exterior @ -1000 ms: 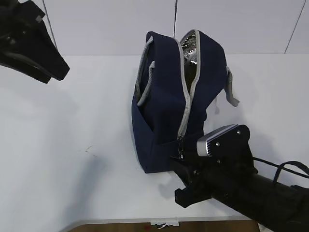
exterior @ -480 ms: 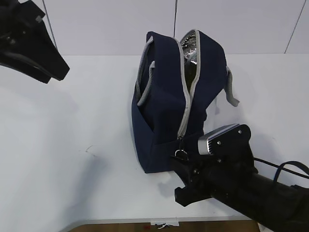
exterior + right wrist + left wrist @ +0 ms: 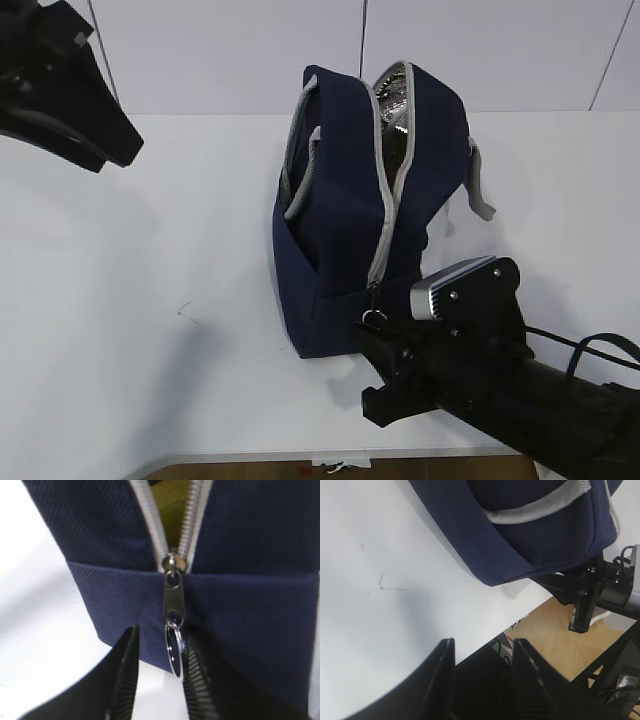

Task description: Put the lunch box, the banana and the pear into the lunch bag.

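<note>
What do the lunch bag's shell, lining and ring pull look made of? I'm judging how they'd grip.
Lunch bag shell: navy woven fabric, matte, with visible twill ribs. Lining: crinkled silver, likely foil. Ring pull: shiny, probably metal, with bright reflections.

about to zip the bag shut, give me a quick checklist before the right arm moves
1. Ring pull between the fingers of the right end effector: ok, it lies against the right finger.
2. Fingers closed on the ring: not ok, gap remains.
3. Zipper of lunch bag open: ok, foil lining shows.
4. Lunch box, banana and pear all inside: cannot tell, only something yellow shows.
5. Left end effector clear of bag: ok, open and empty.
</note>
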